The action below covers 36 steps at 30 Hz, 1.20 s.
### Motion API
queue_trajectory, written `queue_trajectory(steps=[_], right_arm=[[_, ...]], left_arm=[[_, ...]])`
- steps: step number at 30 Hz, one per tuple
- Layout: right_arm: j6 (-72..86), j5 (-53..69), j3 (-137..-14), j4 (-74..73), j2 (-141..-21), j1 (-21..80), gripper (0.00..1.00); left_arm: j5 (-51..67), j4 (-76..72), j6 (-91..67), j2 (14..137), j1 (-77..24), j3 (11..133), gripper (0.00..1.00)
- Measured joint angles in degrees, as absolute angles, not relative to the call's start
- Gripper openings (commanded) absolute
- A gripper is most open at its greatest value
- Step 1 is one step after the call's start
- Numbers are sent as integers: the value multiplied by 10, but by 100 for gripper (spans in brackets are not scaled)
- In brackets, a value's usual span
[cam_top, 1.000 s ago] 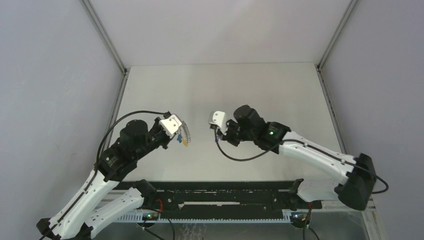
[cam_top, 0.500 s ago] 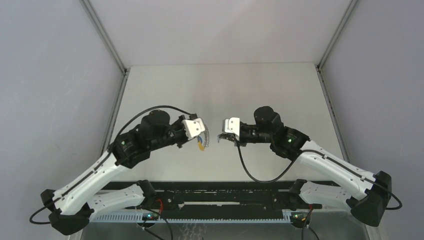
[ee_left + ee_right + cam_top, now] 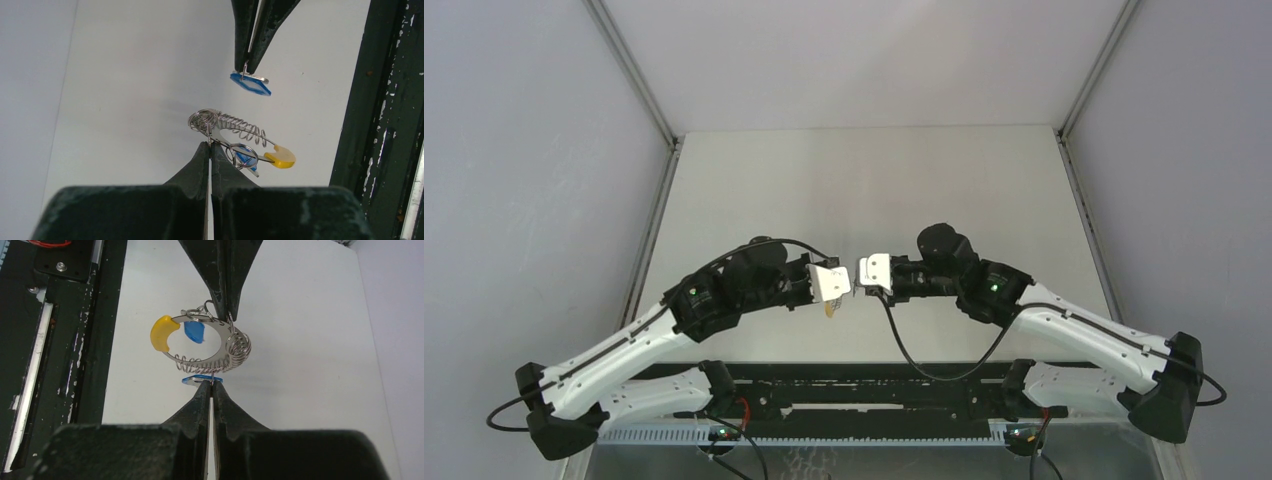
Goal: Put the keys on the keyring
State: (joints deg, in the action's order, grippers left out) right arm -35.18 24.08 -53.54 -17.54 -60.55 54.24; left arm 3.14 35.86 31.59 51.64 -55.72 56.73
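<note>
Keyring (image 3: 235,127) is held in the air over the pale table (image 3: 874,180), near its front edge, and is clamped in the fully closed left gripper (image 3: 209,145) — one blue-headed key (image 3: 244,156) is already threaded on it. A second key (image 3: 251,85) is pinched in the closed right gripper (image 3: 212,385), just beside the ring's coiled section.

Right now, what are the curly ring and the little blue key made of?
The keyring looks like shiny silvery metal: it glints, and part is coiled wire. Its yellow section looks like smooth plastic, probably. The key has a flat blue head, likely plastic too.
</note>
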Motion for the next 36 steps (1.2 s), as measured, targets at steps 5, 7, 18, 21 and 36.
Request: queue_trajectory(steps=[5,7,18,21,36], right_arm=[[-359,218,-535,-168,-625,555,0],[-363,209,-535,-161,-631,560,0],[-380,183,-535,-133,-642,582,0],[-383,181,-535,-129,-643,586,0],[-397,180,-536,-112,-646,596,0]], left_arm=[[31,343,317,511,-558,540,0],[31,334,317,506,-558,532,0],[36,314,321,476,-557,505,0],[42,313,324,473,-557,504,0],[64,314,327,467,-557,503,0]])
